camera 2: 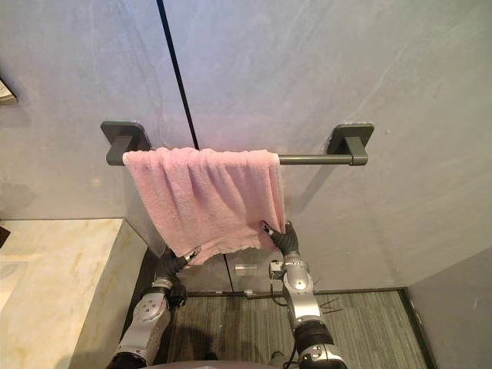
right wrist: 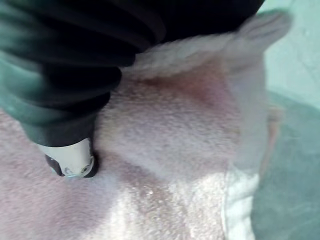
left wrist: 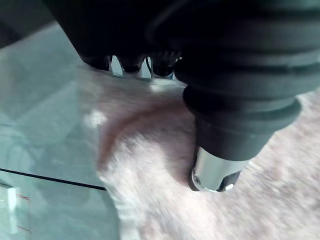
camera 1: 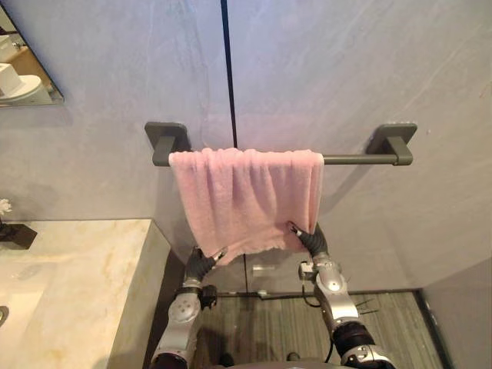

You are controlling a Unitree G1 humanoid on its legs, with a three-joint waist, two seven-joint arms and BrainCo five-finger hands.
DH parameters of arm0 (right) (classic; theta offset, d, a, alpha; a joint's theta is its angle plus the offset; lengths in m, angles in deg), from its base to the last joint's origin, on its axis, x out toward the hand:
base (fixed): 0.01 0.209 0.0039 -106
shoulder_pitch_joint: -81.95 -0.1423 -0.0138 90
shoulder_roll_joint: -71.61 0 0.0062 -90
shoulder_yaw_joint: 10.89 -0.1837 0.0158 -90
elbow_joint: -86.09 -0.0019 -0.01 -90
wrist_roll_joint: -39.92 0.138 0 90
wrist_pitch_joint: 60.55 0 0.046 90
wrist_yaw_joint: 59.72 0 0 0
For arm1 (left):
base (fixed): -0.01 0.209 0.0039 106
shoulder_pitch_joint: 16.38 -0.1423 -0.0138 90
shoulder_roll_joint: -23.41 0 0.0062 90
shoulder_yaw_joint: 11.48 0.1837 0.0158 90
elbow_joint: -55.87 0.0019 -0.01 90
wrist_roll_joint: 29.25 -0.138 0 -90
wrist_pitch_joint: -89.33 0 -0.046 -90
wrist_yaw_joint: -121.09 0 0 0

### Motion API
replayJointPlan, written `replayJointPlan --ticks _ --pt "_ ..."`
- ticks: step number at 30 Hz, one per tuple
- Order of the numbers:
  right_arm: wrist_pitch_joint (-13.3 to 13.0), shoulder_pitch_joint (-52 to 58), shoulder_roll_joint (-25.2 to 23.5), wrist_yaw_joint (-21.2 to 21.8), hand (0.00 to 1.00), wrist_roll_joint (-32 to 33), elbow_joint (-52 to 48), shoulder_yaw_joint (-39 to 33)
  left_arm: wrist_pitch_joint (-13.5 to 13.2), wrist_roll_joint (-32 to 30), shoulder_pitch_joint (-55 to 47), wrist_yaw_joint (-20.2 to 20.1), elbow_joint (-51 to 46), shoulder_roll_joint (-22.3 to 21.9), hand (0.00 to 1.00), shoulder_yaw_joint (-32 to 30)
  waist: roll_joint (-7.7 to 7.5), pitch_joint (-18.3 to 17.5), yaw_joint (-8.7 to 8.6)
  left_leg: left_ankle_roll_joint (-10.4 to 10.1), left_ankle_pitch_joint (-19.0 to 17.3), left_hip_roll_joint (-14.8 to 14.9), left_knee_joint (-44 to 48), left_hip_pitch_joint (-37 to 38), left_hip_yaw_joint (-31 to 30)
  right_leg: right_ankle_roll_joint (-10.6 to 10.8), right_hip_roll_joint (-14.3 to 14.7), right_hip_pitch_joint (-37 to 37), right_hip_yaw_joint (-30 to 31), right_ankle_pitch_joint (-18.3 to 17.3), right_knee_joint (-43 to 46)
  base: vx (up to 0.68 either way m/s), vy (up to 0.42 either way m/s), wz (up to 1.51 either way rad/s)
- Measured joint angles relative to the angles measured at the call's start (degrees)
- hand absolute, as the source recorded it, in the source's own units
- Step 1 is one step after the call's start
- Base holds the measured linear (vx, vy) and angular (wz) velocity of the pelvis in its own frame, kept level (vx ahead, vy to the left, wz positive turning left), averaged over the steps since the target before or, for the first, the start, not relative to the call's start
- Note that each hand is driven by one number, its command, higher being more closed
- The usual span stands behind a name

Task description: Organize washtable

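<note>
My left hand (camera 1: 204, 263) and right hand (camera 1: 309, 240) are each opening to let go of a lower corner of the pink towel (camera 1: 246, 196), where it hangs draped over the dark wall bar (camera 1: 357, 159) beside the marble counter (camera 1: 69, 284).

A pale grey stone-look wall (camera 1: 346, 69) rises behind the left hand (camera 1: 201, 265) and the right hand (camera 1: 314, 242), split by a dark vertical joint (camera 1: 227, 69). Above them a dark grey towel rail (camera 1: 357, 159) is fixed to it. Left of the left hand stands a veined marble counter (camera 1: 77, 277). Below both hands lies a grey striped floor (camera 1: 269, 327).
</note>
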Motion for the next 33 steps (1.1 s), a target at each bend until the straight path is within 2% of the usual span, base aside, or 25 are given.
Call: replayJointPlan --ticks 2,4,6,9,13,16,17,20,23,27,29,30,33 --pt "2.0 1.1 0.6 -1.1 0.0 0.1 0.8 -2.4 1.6 0.9 -1.3 1.0 2.2 0.2 0.0 -2.1 -0.17 0.5 0.12 0.0 0.0 0.0 0.2 0.0 0.1 0.0 0.0 0.1 0.0 0.0 0.0 0.0 -0.038 0.02" --pt "2.9 2.3 1.7 -1.8 0.0 0.2 0.9 -3.4 2.0 1.1 -3.0 1.2 2.3 0.3 0.0 -2.9 -0.21 0.9 0.33 0.0 0.0 0.0 0.3 0.0 0.1 0.0 0.0 0.1 0.0 0.0 0.0 0.0 0.0 0.0" --pt "5.9 6.0 3.6 -2.4 0.0 0.2 2.3 -4.4 2.4 1.7 -4.9 1.2 2.3 0.9 0.0 -3.3 -0.15 1.1 0.77 0.0 0.0 0.0 0.3 0.0 0.1 0.0 0.0 0.0 -0.1 0.0 0.0 -0.03 -0.04 0.01" --pt "7.0 9.6 5.2 -3.1 0.0 0.2 2.9 -4.5 2.4 2.7 -5.1 1.2 2.2 1.2 0.0 -3.4 0.03 1.2 1.25 0.0 0.0 0.1 0.3 0.0 0.1 0.0 0.0 -0.1 0.0 0.0 0.1 -0.04 -0.036 -0.03" --pt "7.0 11.4 6.1 -3.1 0.0 0.3 2.2 -5.0 2.5 2.8 -5.4 1.3 0.2 1.3 0.0 -4.0 0.05 1.2 1.21 0.0 0.0 0.1 0.3 0.0 0.0 -0.1 0.0 -0.3 0.1 0.1 0.3 -0.05 -0.037 -0.04" --pt "7.0 13.8 5.8 -3.4 0.0 0.7 -3.8 -7.0 2.7 2.9 -7.8 1.7 -7.1 1.3 0.0 -7.3 0.08 1.1 1.42 0.0 0.0 0.1 0.3 -0.2 0.0 -0.1 0.0 -0.9 0.2 0.1 0.4 -0.04 -0.031 -0.01" --pt "6.9 15.0 5.8 -4.1 0.0 1.0 -7.0 -8.6 2.6 2.9 -8.8 2.5 -11.3 1.3 0.0 -9.1 0.07 1.1 1.7 0.0 0.0 0.1 0.4 -0.2 0.0 -0.1 0.0 -0.8 0.1 0.1 0.4 -0.01 -0.033 0.01" --pt "6.9 16.6 5.8 -4.9 0.0 1.0 -13.8 -12.2 2.6 3.2 -10.9 2.5 -18.9 0.1 0.0 -9.9 0.05 1.1 1.72 0.0 0.0 0.3 0.4 -0.3 0.0 0.0 -0.1 -0.8 0.2 0.0 0.7 0.0 0.0 0.0" --pt "6.8 19.0 5.6 -7.0 0.0 1.0 -24.9 -15.9 2.3 3.4 -12.6 3.7 -29.6 -1.1 0.0 -10.0 0.05 1.1 1.66 0.1 -0.1 0.4 0.3 -0.1 0.0 0.0 -0.1 -0.9 0.1 -0.2 1.2 0.0 0.0 0.0" --pt "6.6 20.8 5.5 -9.7 0.0 0.1 -40.4 -18.3 -0.4 2.7 -13.4 7.5 -43.6 -2.2 0.0 -13.7 0.12 1.1 1.67 0.1 -0.1 0.5 0.3 0.1 0.0 0.1 -0.1 -0.9 0.3 -0.3 1.6 -0.04 -0.027 -0.02" --pt "5.6 20.7 5.5 -10.7 0.0 -0.2 -48.2 -18.6 -2.2 2.2 -13.7 9.2 -49.9 -2.1 0.0 -15.8 0.26 1.0 1.78 0.1 -0.1 0.5 0.4 0.3 0.0 0.1 -0.1 -0.9 0.4 -0.3 1.9 -0.05 -0.031 -0.02" --pt "3.6 20.3 5.5 -10.7 0.0 -0.2 -52.6 -19.0 -3.5 2.3 -13.6 9.8 -53.5 -2.1 0.0 -16.4 0.41 0.8 1.81 0.1 0.0 0.4 0.4 0.4 0.0 0.1 -0.2 -0.8 0.4 -0.3 2.0 -0.05 -0.027 0.0" --pt "0.3 17.7 6.4 -10.5 0.0 -0.2 -61.1 -18.8 -5.6 2.2 -13.6 9.9 -60.4 -1.5 0.0 -16.6 0.78 -0.1 1.81 0.1 0.0 0.1 0.4 0.6 0.0 0.1 -0.4 -0.7 0.4 -0.3 2.1 -0.04 -0.017 0.0"
